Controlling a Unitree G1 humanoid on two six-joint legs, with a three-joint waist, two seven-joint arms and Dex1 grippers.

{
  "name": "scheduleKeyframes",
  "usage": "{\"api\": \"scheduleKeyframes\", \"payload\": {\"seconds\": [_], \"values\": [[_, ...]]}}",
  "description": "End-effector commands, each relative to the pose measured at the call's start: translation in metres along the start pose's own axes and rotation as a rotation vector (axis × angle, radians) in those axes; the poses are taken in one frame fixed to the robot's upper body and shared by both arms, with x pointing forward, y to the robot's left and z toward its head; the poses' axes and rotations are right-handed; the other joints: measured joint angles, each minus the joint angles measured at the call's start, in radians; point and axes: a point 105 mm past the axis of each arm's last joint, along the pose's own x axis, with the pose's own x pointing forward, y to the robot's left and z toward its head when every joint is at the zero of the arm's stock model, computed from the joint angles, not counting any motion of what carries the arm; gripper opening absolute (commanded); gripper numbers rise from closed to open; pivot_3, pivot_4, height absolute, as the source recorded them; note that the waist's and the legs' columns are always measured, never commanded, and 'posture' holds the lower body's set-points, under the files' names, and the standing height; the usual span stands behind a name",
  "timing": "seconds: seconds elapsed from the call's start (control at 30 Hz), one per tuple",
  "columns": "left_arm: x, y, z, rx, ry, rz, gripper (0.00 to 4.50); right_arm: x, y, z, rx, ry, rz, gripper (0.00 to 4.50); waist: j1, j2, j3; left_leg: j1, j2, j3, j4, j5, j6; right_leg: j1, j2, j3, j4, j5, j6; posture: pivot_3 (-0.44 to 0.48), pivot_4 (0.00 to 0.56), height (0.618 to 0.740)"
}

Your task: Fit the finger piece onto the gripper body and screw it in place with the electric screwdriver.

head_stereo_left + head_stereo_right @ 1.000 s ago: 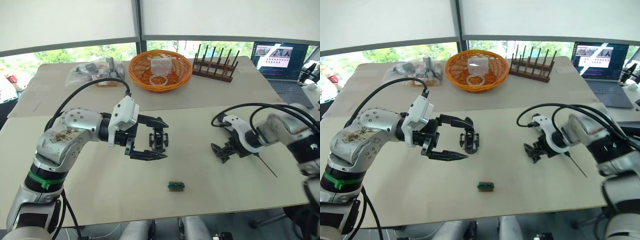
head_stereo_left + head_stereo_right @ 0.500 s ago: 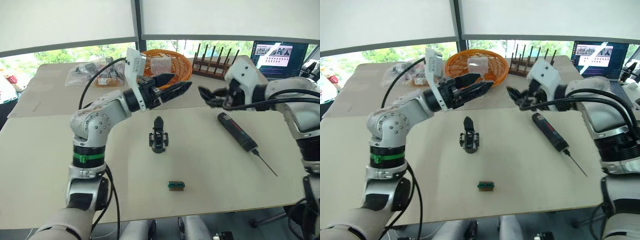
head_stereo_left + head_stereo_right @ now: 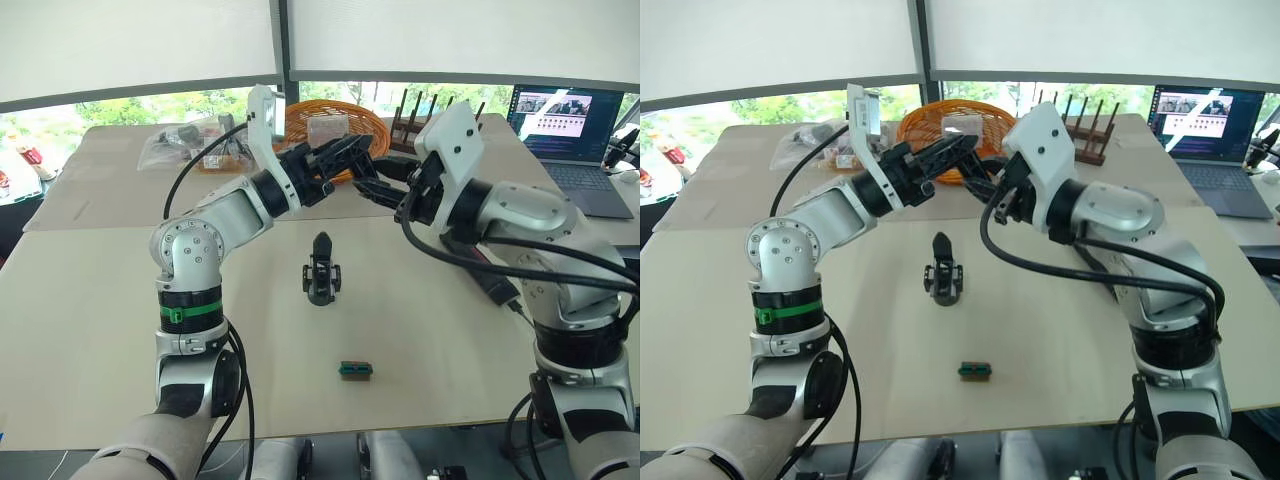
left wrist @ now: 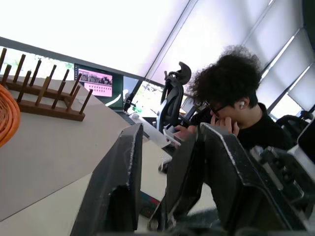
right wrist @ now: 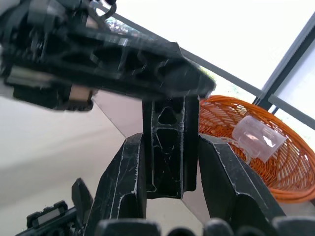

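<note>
The gripper body (image 3: pixel 320 272) stands on the table with one pointed finger up, and nothing touches it. Above and behind it my two grippers meet in the air. A black latticed finger piece (image 5: pixel 167 147) stands between the pads of my right gripper (image 5: pixel 170 140), which is shut on it. My left gripper (image 3: pixel 350 160) reaches in from the left, its fingers spread around the same piece (image 4: pixel 179 182) with a gap on one side. The electric screwdriver (image 3: pixel 503 293) lies on the table, mostly hidden under my right forearm.
A small green-and-brown block (image 3: pixel 354 370) lies near the front edge. At the back are an orange basket (image 5: pixel 256 147), a wooden peg rack (image 4: pixel 44 105), bags of parts (image 3: pixel 190 145) and a laptop (image 3: pixel 560 115). A person (image 4: pixel 231 98) sits beyond the table.
My right gripper has swung left and met the left gripper above the table. The black piece now sits between the right fingers. The gripper body and screwdriver have stayed put.
</note>
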Motion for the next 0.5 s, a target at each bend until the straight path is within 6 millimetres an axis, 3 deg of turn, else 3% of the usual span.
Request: {"api": "scheduleKeyframes", "payload": {"seconds": [0.03,0.13,0.23,0.3,0.33,0.5], "values": [[0.001,-0.018,0.011,0.029,-0.030,-0.065,2.13,-0.007,-0.003,0.018,-0.022,-0.067,-0.046,1.12,-0.001,0.000,0.000,0.000,0.000,0.000,0.000,0.000,0.000,0.000,0.000,0.000,0.000,0.000,0.000,0.000,0.150,0.740],[0.000,-0.018,0.009,0.022,-0.027,-0.063,2.13,-0.008,-0.004,0.020,-0.016,-0.074,-0.065,1.12,-0.002,0.000,0.000,0.000,0.000,0.000,-0.001,0.000,0.000,0.000,0.000,0.000,0.000,0.000,0.000,0.000,0.150,0.740],[-0.001,-0.014,0.008,0.011,-0.029,-0.052,1.30,-0.010,-0.006,0.023,-0.021,-0.084,-0.088,1.12,-0.001,0.000,0.000,0.000,0.000,0.000,-0.001,0.000,0.000,0.000,0.000,0.000,0.000,0.000,0.000,0.000,0.150,0.740],[0.000,-0.011,0.008,0.039,-0.030,-0.030,0.26,-0.011,-0.007,0.025,-0.025,-0.090,-0.097,1.12,-0.001,0.000,0.000,0.000,0.000,0.000,0.000,0.000,0.000,0.000,0.000,0.000,0.000,0.000,0.000,0.000,0.150,0.740],[0.000,-0.009,0.009,0.054,-0.033,-0.019,0.00,-0.011,-0.008,0.026,-0.026,-0.092,-0.099,1.12,-0.001,0.000,0.000,0.001,0.000,0.000,0.000,0.000,0.000,0.000,0.000,0.000,0.000,0.000,0.000,0.000,0.150,0.740],[0.002,-0.003,0.015,0.055,-0.058,-0.002,0.00,-0.014,-0.007,0.024,-0.076,-0.075,-0.104,1.12,0.000,0.000,0.000,0.000,0.000,0.000,-0.001,0.000,0.000,0.000,0.000,0.000,0.000,0.000,0.000,0.000,0.150,0.740]]}}
